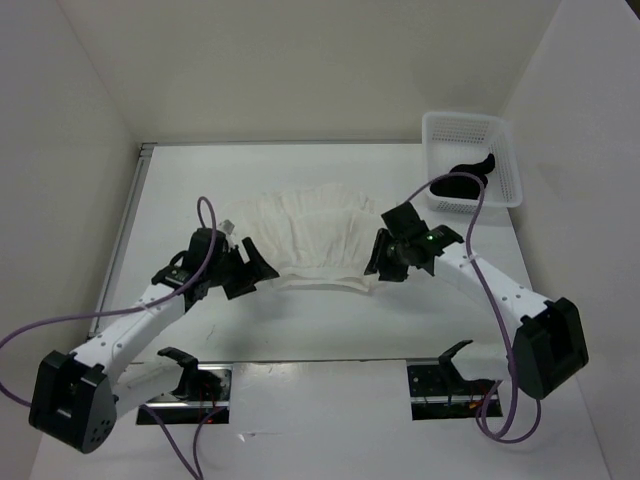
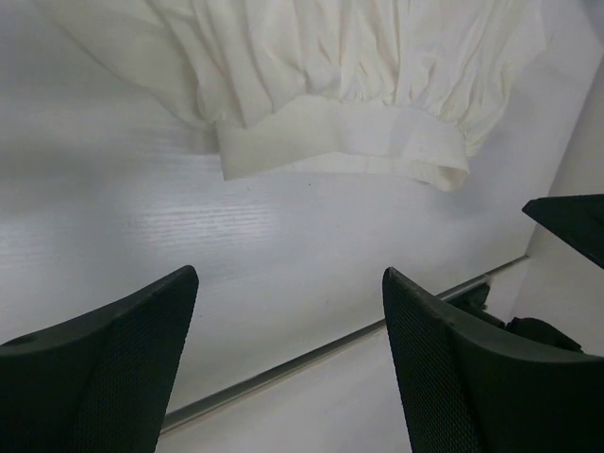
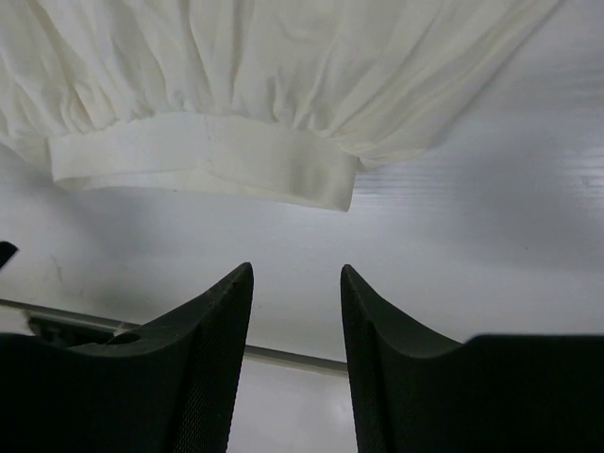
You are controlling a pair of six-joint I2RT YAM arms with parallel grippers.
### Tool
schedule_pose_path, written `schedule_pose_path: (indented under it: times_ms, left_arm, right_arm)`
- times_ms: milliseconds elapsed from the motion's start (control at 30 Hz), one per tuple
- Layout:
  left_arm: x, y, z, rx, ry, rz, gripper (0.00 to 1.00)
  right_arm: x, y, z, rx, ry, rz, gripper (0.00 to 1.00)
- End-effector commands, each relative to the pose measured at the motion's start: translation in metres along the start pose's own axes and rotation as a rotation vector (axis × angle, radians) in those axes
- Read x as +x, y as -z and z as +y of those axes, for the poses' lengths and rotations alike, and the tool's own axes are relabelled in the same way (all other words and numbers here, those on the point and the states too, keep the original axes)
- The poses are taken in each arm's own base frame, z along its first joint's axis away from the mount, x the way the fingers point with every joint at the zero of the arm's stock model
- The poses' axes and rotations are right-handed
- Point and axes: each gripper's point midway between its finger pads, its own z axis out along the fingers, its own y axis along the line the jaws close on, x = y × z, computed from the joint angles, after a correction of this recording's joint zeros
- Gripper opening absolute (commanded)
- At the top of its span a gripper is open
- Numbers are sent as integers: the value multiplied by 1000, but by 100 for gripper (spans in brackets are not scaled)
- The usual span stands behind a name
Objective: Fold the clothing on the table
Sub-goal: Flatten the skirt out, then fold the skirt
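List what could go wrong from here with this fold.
1. The left fingers and right fingers stand open, short of the waistband of the clothing; a shallow reach could close on nothing or scrape the table.
2. The fabric looks thin and gathered, so a pinch might catch only one layer and leave it bunched.
3. It lies curved; an uneven lift may skew the fold.

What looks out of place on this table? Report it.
Nothing spilled or damaged. The clothing lies wrinkled in a curved fan on the table, its waistband bowed rather than straight.
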Motion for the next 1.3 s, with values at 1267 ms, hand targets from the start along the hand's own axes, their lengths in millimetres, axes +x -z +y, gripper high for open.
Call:
schedule_pose_path:
  times_ms: [1267]
  left_arm:
    - [-16, -76, 12, 25, 344, -6, 48]
  right_arm:
    - [-4, -27, -30, -195, -484, -80, 51]
